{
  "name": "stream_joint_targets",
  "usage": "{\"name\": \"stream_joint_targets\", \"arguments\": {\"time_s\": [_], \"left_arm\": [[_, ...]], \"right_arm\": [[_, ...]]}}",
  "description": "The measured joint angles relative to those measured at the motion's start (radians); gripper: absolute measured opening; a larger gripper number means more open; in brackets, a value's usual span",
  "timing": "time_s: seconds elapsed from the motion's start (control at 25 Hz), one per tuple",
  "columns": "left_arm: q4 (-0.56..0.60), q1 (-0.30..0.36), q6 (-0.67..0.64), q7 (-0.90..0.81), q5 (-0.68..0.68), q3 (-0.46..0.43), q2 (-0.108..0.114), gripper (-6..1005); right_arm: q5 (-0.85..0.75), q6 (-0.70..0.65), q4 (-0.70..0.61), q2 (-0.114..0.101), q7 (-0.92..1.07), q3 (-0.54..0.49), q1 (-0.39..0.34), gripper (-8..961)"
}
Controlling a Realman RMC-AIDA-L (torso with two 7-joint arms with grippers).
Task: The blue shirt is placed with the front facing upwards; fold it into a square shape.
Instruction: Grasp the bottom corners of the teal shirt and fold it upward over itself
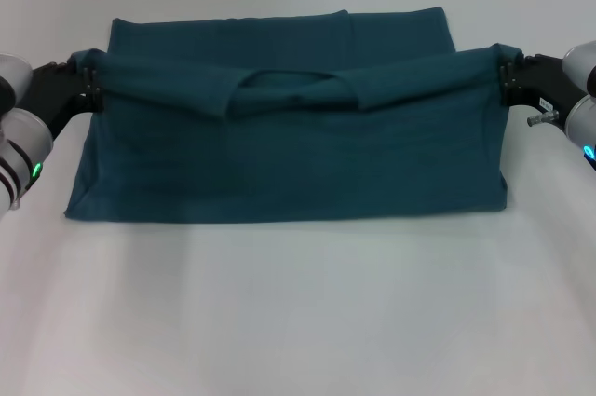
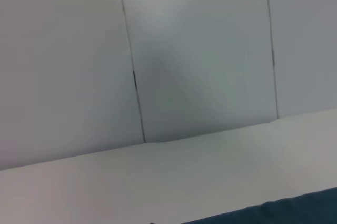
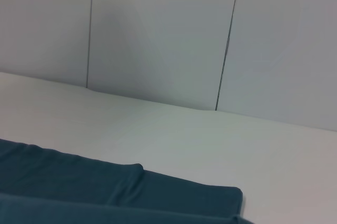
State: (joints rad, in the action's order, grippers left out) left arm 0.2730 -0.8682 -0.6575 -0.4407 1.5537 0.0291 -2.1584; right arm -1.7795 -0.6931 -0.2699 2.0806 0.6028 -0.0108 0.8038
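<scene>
Blue shirt (image 1: 289, 149) between left gripper (image 1: 86, 84) and right gripper (image 1: 507, 75), no lettering legible.

The left gripper (image 1: 90, 79) reaches in from the left side, fingers pinched tight on the shirt (image 1: 289, 149). The right gripper (image 1: 506, 72) does the same from the right. Both are at the same height.

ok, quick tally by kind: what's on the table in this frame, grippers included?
Blue shirt: 1, partly folded, held up along its top fold
Grippers: 2, left gripper and right gripper, each shut on a shirt end
Table: 1
Total: 4
</scene>
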Motion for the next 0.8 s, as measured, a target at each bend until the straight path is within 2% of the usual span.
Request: {"name": "stream_joint_targets", "arguments": {"time_s": [0.2, 0.6, 0.8], "left_arm": [[0.0, 0.002, 0.004, 0.0, -0.029, 0.001, 0.0, 34], [-0.003, 0.003, 0.001, 0.001, -0.068, 0.002, -0.001, 340], [-0.01, 0.007, -0.003, 0.001, -0.072, 0.002, -0.001, 496]], "right_arm": [[0.0, 0.003, 0.0, -0.001, -0.001, 0.015, 0.0, 178], [0.0, 0.046, 0.0, -0.002, 0.005, 0.046, 0.019, 193], [0.0, 0.05, 0.0, -0.002, 0.005, 0.063, 0.021, 330]]}}
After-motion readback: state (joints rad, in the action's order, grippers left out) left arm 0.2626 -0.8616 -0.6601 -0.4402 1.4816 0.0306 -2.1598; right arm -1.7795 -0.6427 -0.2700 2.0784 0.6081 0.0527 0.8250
